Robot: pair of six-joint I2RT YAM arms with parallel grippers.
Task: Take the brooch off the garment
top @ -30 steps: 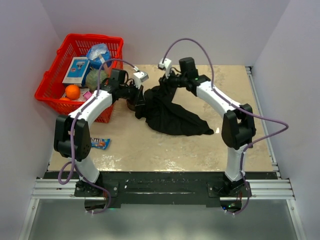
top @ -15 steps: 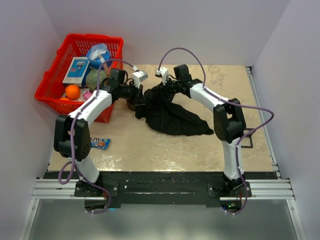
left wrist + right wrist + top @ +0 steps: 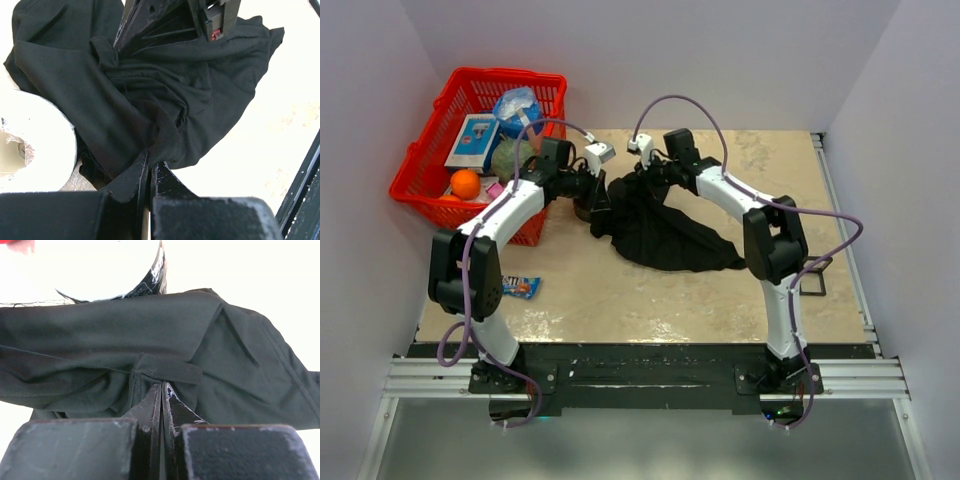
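Broadly, the beige worktop [image 3: 620, 290] carries everything, and the garment [image 3: 665, 230] lies crumpled on its far middle part. The black bulk stretches on a slant from far left to near right. A red basket [image 3: 420, 190] of groceries sits at the far left corner, well apart from the cloth, and a small snack packet [image 3: 520, 287] lies near the left arm's base.

Both arms reach to the far left end of the garment, 1 from each side, so the cloth there sits between the 2 claws. The left claw [image 3: 150, 162] is clamped on a raised ridge of the black fabric, which runs down between its fingertips. A pale round object [image 3: 35, 140] stands just beside the cloth on that side. The right claw [image 3: 162, 385] has its fingers pressed together, the tips right under a narrow folded band [image 3: 170, 369] of the fabric. Whether any cloth is caught between them I cannot tell.

No brooch shows in any of the 3 views, nor does the white lettering, so the printed face is likely folded inward. I therefore cannot judge which arm is nearer the brooch. The next move probably calls for spreading the gathered end apart to expose it.
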